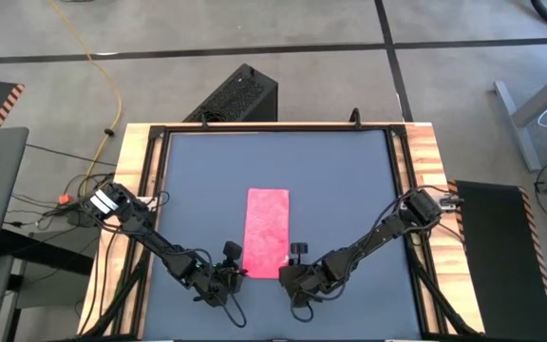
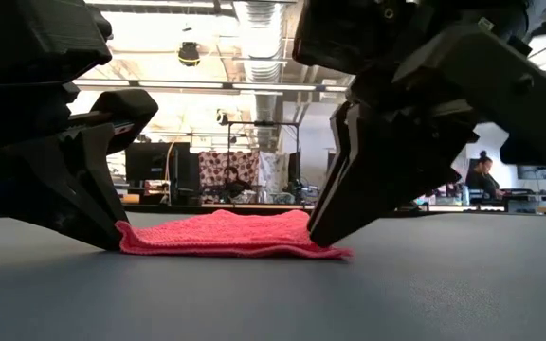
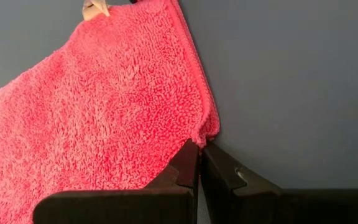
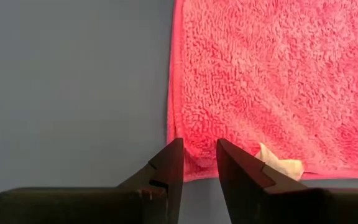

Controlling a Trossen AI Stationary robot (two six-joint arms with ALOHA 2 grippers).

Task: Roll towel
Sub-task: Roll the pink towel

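Note:
The pink towel lies flat on the dark grey mat as a narrow strip running near to far. A small white label shows at its right edge. My left gripper is shut, and its tips stand at the towel's near left corner. My right gripper is open by a narrow gap. It slants down over the towel's near right corner, with cloth showing between the fingers. My left gripper meets the towel's near left corner with its shut fingertips, slanting down from the near left. Whether any cloth lies between them cannot be told. The corner lies on the mat. My right gripper has its fingertips down on the towel's near right corner, slanting from the near right. The right edge crosses the gap between the fingers. The cloth there lies flat and unbunched on the mat.
Bare mat lies to the left and right of the towel and beyond its far end. A wooden frame borders the mat. A black box stands on the floor past the far edge. A person sits at a desk in the room behind.

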